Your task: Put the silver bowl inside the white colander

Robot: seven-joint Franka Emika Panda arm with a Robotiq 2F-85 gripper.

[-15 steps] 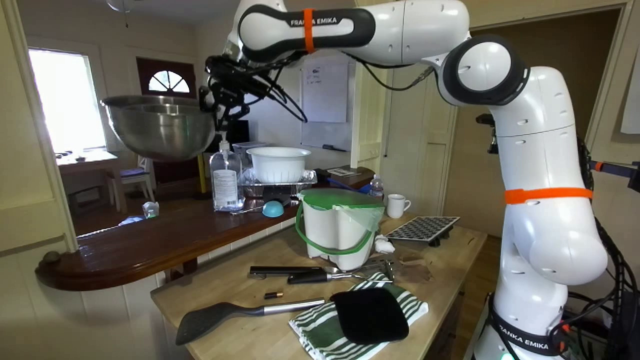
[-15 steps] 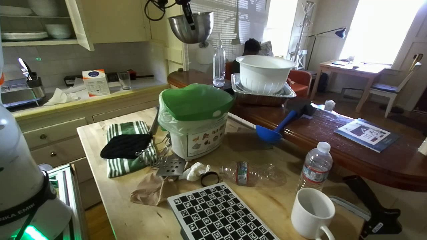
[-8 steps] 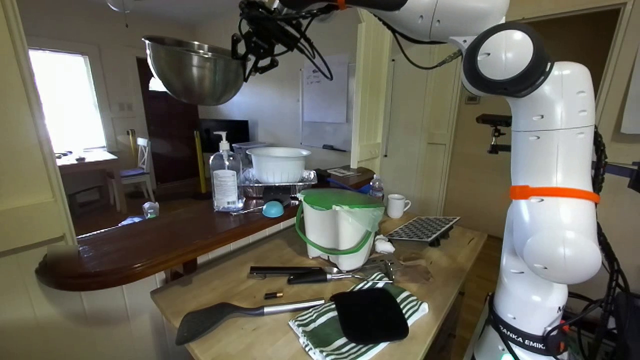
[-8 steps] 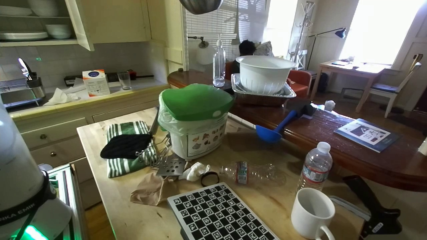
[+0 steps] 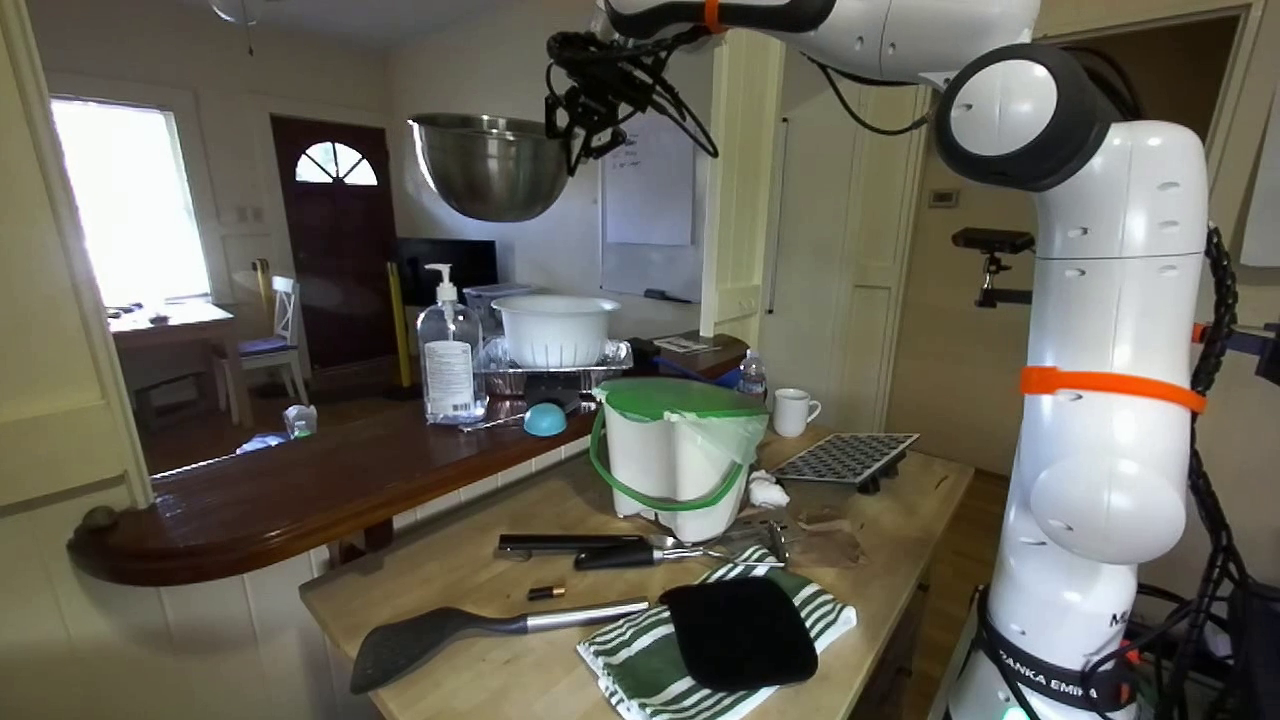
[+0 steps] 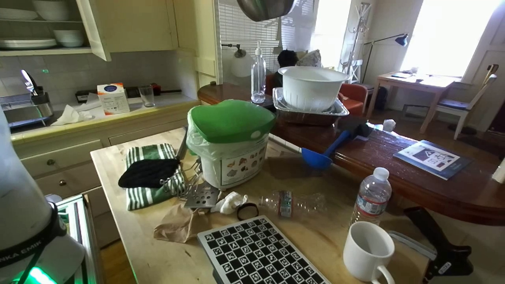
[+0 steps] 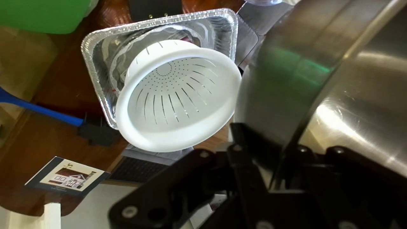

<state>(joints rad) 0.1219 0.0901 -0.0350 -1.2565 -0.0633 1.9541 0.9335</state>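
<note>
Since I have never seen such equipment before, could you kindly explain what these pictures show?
You are looking at a white robot arm. Two views are taken from outside it, from different places; the close view is taken from its wrist. Its hand grips a silver bowl by the rim, up in the air. The bowl is meant for the white colander, which stands in a foil pan on the dark wooden counter. The pale table beside it carries a green-topped bucket, a spatula, a striped towel and a mug.
</note>
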